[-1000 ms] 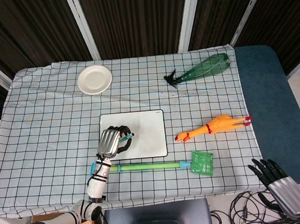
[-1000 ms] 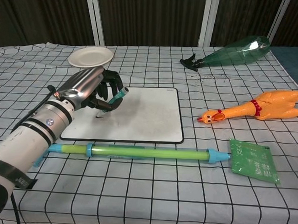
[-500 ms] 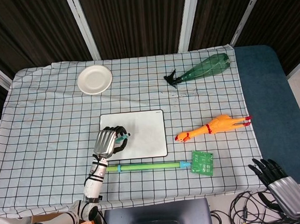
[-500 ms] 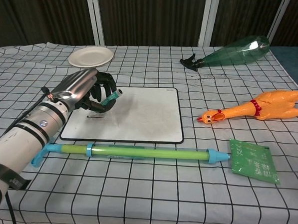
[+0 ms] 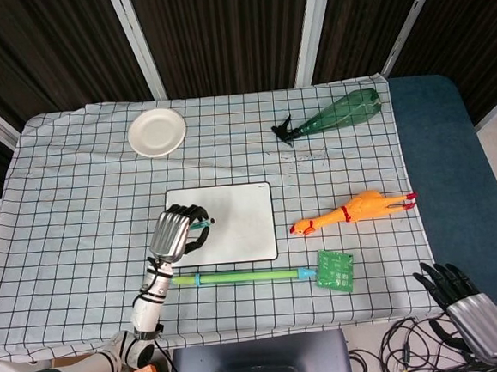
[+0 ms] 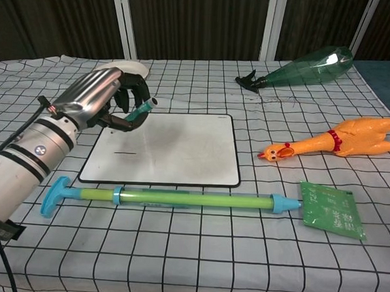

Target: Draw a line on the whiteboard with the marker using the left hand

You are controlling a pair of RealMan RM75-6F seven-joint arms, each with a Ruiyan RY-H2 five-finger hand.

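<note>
silver-backed, the left hand [image 6: 104, 99] has lifted up and to the left since a second ago, when it was low over the whiteboard [image 6: 175, 148] with the marker [image 6: 140, 110] down near the surface. now it hangs above the board's left edge, and a short dark line [image 6: 124, 153] shows on the board's left part. its dark fingers are curled closed around the teal marker, which sticks out tilted from the grip, clear of the board. the whiteboard lies flat on the checked tablecloth [image 5: 77, 199], in the same spot as before. just in front of it lies a long green tube with blue ends [image 6: 179, 199], beside a green packet [image 6: 329, 208]. the right hand [image 5: 464, 302] sits low at the far right off the table, fingers spread, holding nothing, unmoved.
</note>
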